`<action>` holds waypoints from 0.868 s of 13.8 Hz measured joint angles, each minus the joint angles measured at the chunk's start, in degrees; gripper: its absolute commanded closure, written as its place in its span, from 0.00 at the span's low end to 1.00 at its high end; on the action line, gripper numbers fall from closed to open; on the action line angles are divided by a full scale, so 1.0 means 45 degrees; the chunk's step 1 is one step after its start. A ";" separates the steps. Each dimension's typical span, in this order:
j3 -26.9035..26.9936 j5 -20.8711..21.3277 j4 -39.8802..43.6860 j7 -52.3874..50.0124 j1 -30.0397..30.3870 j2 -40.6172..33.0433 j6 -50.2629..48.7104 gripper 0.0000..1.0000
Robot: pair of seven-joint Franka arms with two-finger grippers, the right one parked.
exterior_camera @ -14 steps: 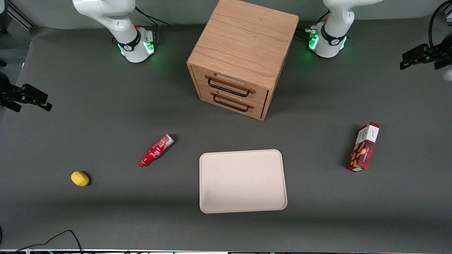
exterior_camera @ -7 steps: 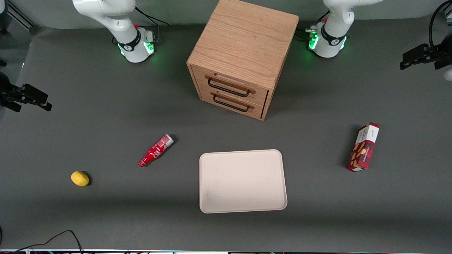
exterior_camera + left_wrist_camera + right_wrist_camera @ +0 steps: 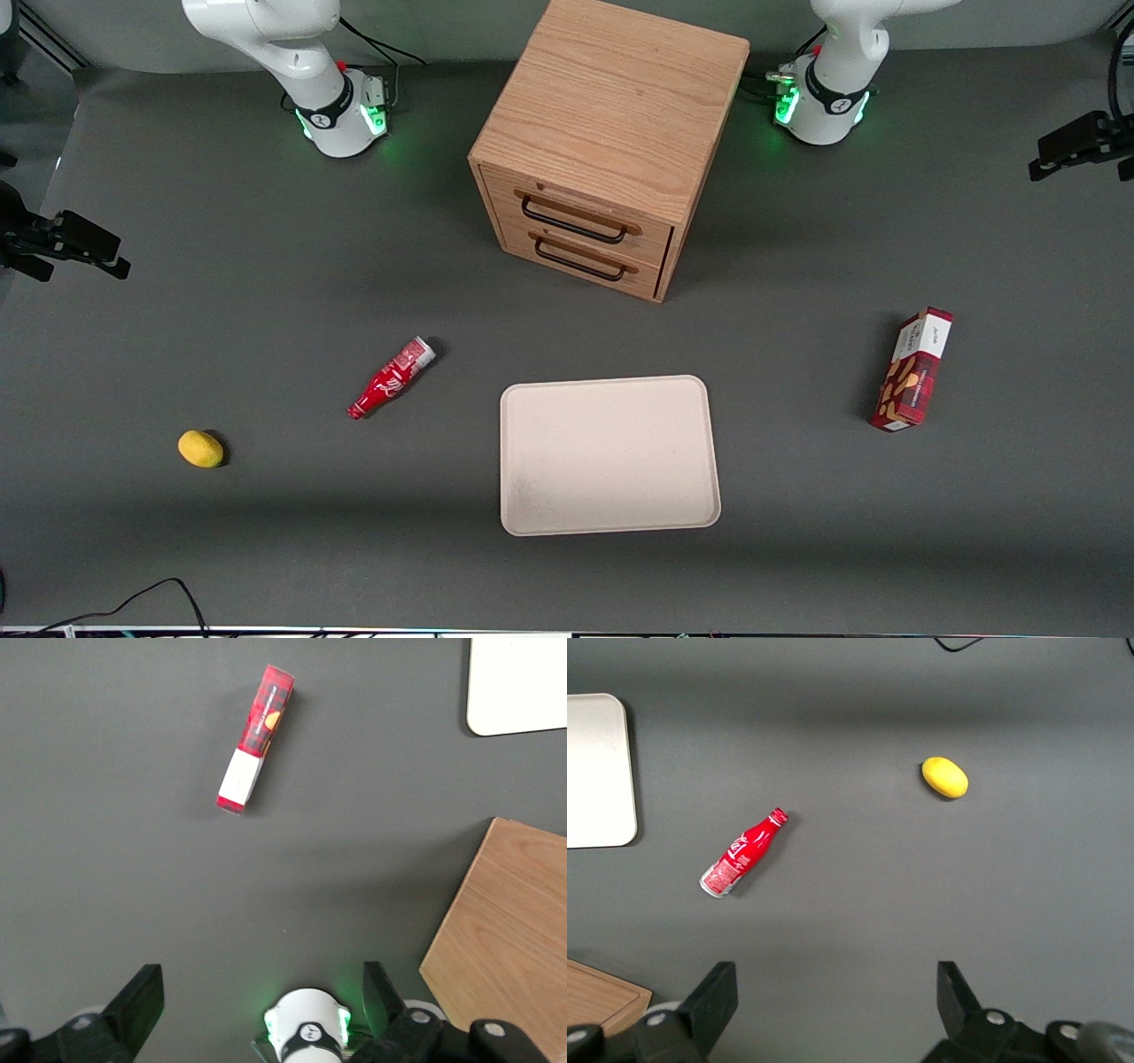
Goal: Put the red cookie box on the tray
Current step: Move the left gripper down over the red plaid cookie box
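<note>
Several things lie spread along the dark grey desk (image 3: 797,549). Toward the parked arm's end sit a small yellow lemon-shaped fruit (image 3: 200,448) and a small red plastic bottle (image 3: 391,378) lying on its side. Near the middle stands a light oak two-drawer cabinet (image 3: 607,142), and in front of its drawers, nearer the front camera, lies the large flat beige rectangular tray (image 3: 609,455) with rounded corners, bare inside.

Toward the working arm's end rests the slim dark-red plaid cookie carton (image 3: 912,369) with a white end panel, well apart from the tray, nothing touching it. It appears to rest on a narrow long edge, biscuit-printed face toward the tray.

High above the desk at that end hangs the black two-finger end effector (image 3: 259,1010), fingers spread wide and empty, the carton in sight below it in the wrist view.

Judged by its look, the carton is light, thin cardboard: stiff along its length, easily dented across its broad faces, and fairly smooth. A grip across the narrow width near mid-length, with modest squeeze, should keep it balanced.
</note>
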 measured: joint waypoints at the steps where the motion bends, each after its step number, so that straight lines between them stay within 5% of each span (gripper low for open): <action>1: 0.0253 -0.0002 0.0138 0.0745 0.0009 0.0400 0.0211 0.00; 8: 0.0613 -0.0124 -0.0229 0.4651 0.0144 0.4878 0.3722 0.00; 12: 0.0621 -0.0514 -0.2503 0.5244 0.0242 0.5735 0.7384 0.00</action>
